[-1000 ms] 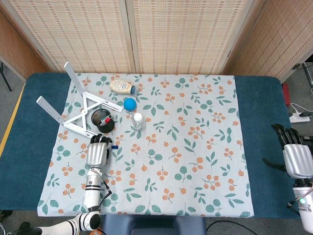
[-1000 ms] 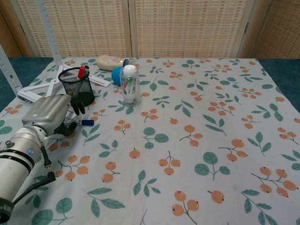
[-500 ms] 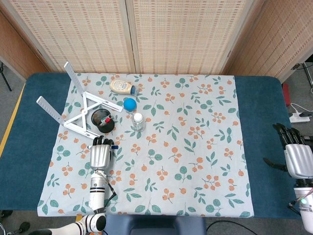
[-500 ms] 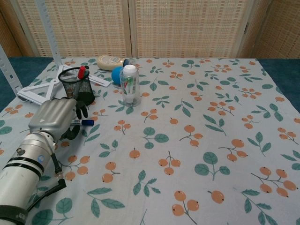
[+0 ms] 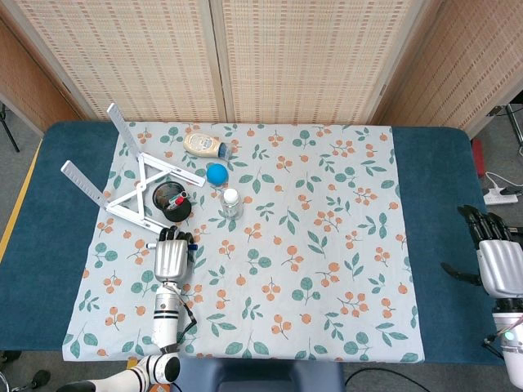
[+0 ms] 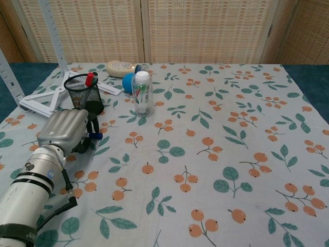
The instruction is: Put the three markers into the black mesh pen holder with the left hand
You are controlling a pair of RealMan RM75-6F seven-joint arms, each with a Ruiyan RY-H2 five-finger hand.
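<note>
The black mesh pen holder stands at the back left with a red-capped marker upright inside. My left hand lies just in front of it, palm down, fingers spread and bent over a marker on the cloth. That marker's blue cap pokes out at the hand's right side and its white end at the left, and the rest is hidden. I cannot see any finger closed round it. My right hand is held far right above the blue table, open and holding nothing.
A clear bottle with a white cap stands right of the holder. Behind it are a blue ball and a lying squeeze bottle. A white folding stand lies close behind and left of the holder.
My left hand has moved only a little to the right and closed slightly more over the blue-capped marker. The marker has stayed on the cloth. The right hand is still.
</note>
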